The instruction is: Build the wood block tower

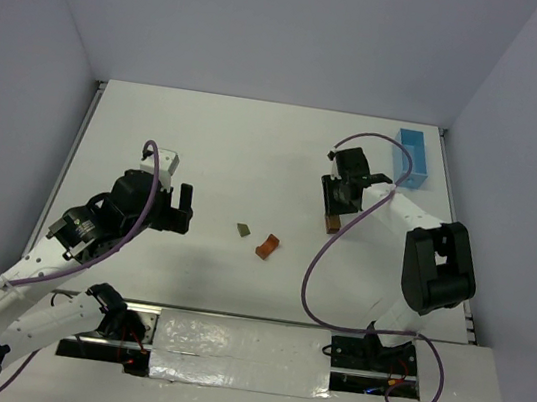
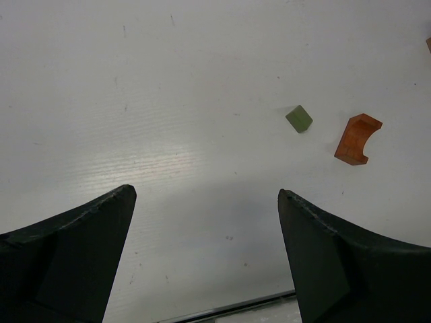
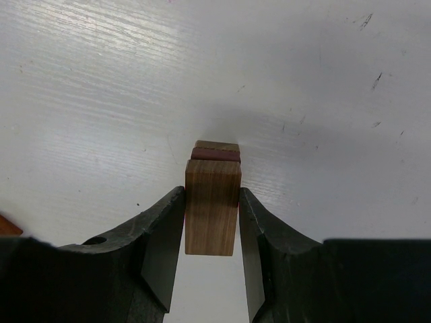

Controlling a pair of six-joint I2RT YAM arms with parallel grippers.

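My right gripper (image 3: pixel 211 192) is shut on a brown wooden block (image 3: pixel 212 215), with one finger pressed against each side. Just past the block's far end, a reddish block (image 3: pixel 215 154) and another brown one (image 3: pixel 217 145) show, stacked beneath it; whether they touch it I cannot tell. From above, this right gripper (image 1: pixel 334 203) sits right of centre with the brown block (image 1: pixel 330 221) under it. A small olive-green block (image 1: pixel 243 229) (image 2: pixel 299 118) and an orange arch block (image 1: pixel 267 246) (image 2: pixel 357 139) lie loose on the table. My left gripper (image 1: pixel 174 209) (image 2: pixel 205 192) is open and holds nothing, to the left of them.
A light blue tray (image 1: pixel 414 157) stands at the back right, close behind the right arm. The table's near edge runs just below the left gripper's fingers (image 2: pixel 81 229) in the wrist view. Purple cables loop over both arms.
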